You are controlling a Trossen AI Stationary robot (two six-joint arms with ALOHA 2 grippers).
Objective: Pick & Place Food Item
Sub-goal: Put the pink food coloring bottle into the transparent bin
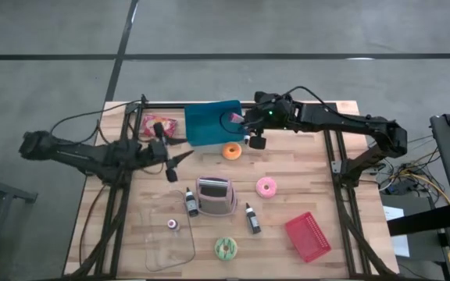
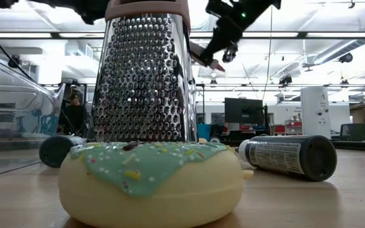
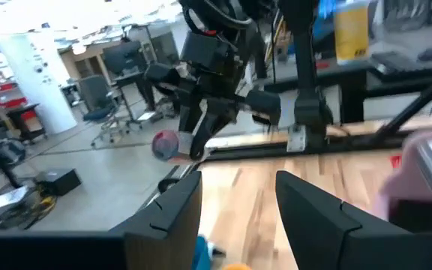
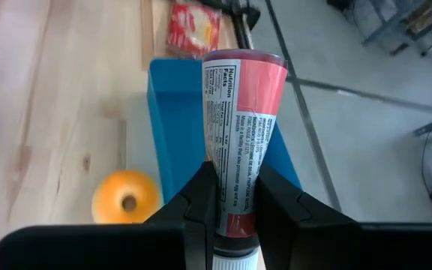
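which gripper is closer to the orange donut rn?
Right. The right gripper, shut on the red tube, hangs over the blue bin's edge just beyond the orange donut. The left gripper is open, farther off.

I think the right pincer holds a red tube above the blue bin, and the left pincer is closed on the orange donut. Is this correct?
Not fully. The left pincer is open and holds nothing, as the left wrist view shows; the orange donut lies apart on the table. The rest stands: the right pincer holds the red tube above the blue bin.
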